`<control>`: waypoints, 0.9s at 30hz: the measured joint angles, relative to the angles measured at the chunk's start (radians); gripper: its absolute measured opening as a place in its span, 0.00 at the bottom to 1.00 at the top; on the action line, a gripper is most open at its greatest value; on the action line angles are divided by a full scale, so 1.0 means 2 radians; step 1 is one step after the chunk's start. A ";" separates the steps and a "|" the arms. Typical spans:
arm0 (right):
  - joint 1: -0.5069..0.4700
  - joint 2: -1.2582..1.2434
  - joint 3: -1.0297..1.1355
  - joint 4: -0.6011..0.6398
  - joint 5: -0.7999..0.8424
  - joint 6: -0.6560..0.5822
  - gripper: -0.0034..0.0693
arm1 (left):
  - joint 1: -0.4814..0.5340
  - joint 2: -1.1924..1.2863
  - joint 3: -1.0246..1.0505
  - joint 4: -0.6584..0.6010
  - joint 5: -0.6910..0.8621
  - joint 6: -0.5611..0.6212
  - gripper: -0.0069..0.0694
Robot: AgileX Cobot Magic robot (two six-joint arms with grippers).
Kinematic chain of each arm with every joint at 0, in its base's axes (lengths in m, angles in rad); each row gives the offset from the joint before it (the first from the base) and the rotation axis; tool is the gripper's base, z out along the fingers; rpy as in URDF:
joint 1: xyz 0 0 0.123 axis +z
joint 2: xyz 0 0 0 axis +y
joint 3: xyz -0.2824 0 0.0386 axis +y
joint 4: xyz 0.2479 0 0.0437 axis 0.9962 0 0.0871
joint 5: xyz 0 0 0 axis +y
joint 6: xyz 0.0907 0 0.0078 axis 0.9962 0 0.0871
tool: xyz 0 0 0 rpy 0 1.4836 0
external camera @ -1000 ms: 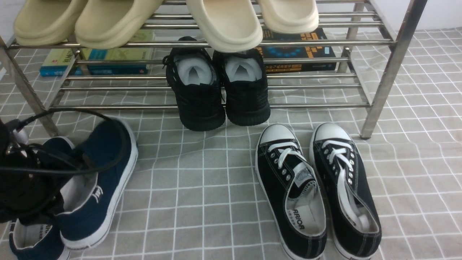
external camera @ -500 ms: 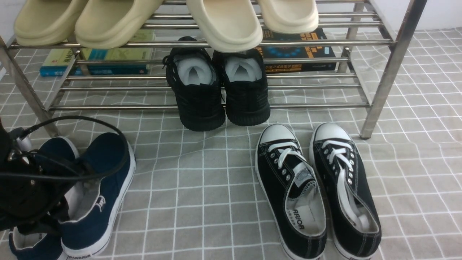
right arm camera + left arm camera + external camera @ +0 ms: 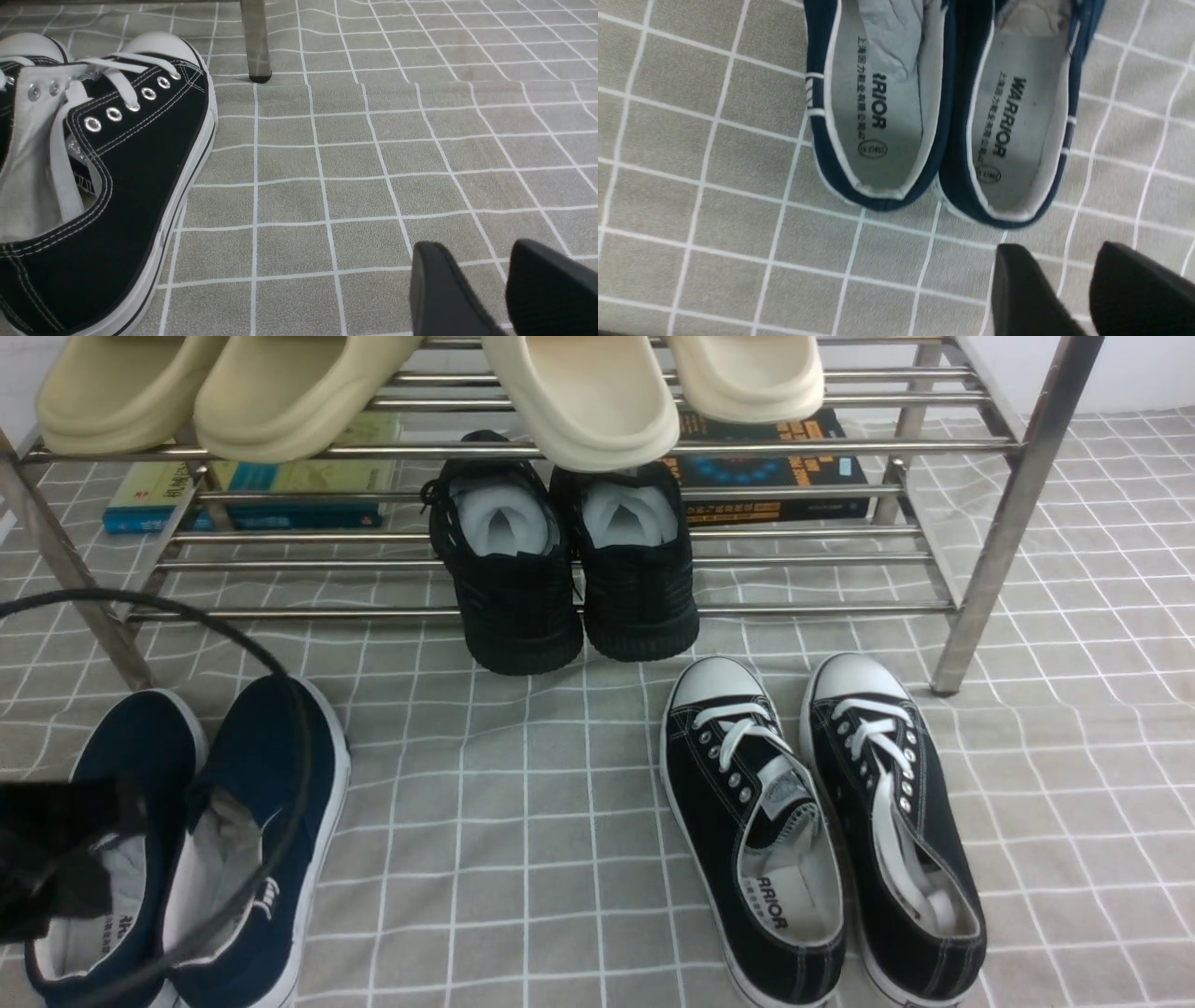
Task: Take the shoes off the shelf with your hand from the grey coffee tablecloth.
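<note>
On the large grey-beige cloth with a thin white grid (image 3: pixel 523 821), beside the left front leg of the two-tier shiny steel rack (image 3: pixel 822 609): a pair of navy blue canvas slip-on sneakers with white rubber soles (image 3: pixel 271 737), side by side, toes towards the rack. Just beyond their heels in the left wrist view, apart from both shoes: the left end effector (image 3: pixel 1060 247), fingers spread, nothing between them. In the front view, dark and blurred in front of the outer shoe; across the other, a looping black cable (image 3: pixel 301 737).

Inside the pair, smooth pale insoles with dark WARRIOR lettering, crumpled grey-white lining towards the toes, rounded heels, short white stripes at the sides. Under them, matt fabric, slightly wrinkled.

To the right on the same cloth, black canvas lace-up sneakers with white rubber toe caps (image 3: pixel 896 775), metal eyelets and pale stitching. Near the outer one, the right end effector (image 3: pixel 480 245), fingers apart and empty.

On the lower tier, all-black knit sneakers (image 3: pixel 523 607), heels outward; above, smooth cream clogs (image 3: pixel 597 401). Behind, thick books (image 3: pixel 775 467), partly hidden by bars.
</note>
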 joint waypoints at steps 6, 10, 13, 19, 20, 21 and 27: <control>0.000 0.000 0.000 0.000 0.000 0.000 0.38 | 0.000 -0.174 0.093 -0.073 -0.038 0.091 0.10; 0.000 0.000 0.000 0.000 0.000 0.000 0.38 | 0.000 -0.255 0.158 -0.112 -0.139 0.103 0.09; 0.000 0.000 0.000 0.000 0.000 0.000 0.38 | 0.000 -0.306 0.199 -0.120 -0.205 0.105 0.09; 0.000 0.000 0.000 0.000 0.000 0.000 0.38 | 0.000 -0.347 0.229 -0.109 -0.223 0.106 0.09; 0.000 0.000 0.000 0.000 0.000 0.000 0.38 | 0.000 -0.347 0.230 -0.105 -0.223 0.106 0.09; 0.000 0.000 0.000 0.000 0.000 0.000 0.38 | 0.000 -0.347 0.231 -0.104 -0.223 0.106 0.09; 0.000 0.000 0.000 0.000 0.000 0.000 0.38 | 0.000 -0.347 0.231 -0.075 -0.229 0.107 0.10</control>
